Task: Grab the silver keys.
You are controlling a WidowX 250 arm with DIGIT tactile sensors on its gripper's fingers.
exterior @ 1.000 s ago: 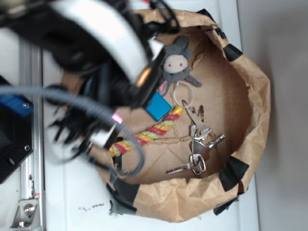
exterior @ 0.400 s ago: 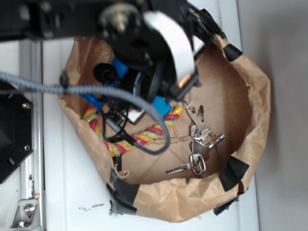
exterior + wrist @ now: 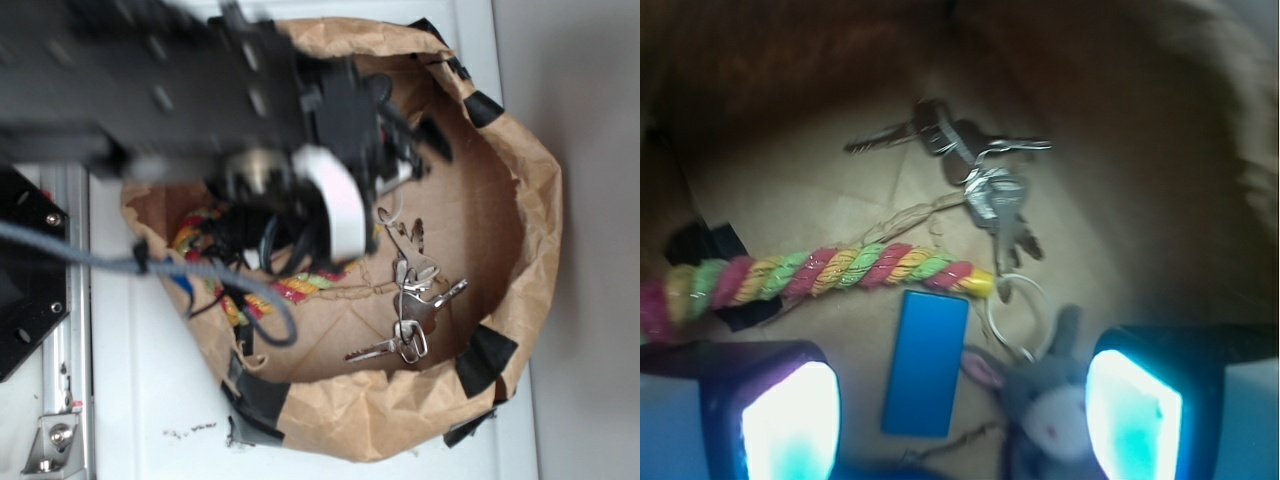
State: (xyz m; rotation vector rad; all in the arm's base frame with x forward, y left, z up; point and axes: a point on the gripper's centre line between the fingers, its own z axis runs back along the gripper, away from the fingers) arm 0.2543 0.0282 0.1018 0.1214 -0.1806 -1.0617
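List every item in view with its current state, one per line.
Silver keys: lying loose on the bag floor, not gripped.
Gripper: open, empty, above the blue block and the mouse.
Rope toy: lying flat, left of the keys.
Blue block: lying flat between the fingers.
Plush mouse: lying face up, its white ring beside the keys.
Paper bag: open, walls rolled down.
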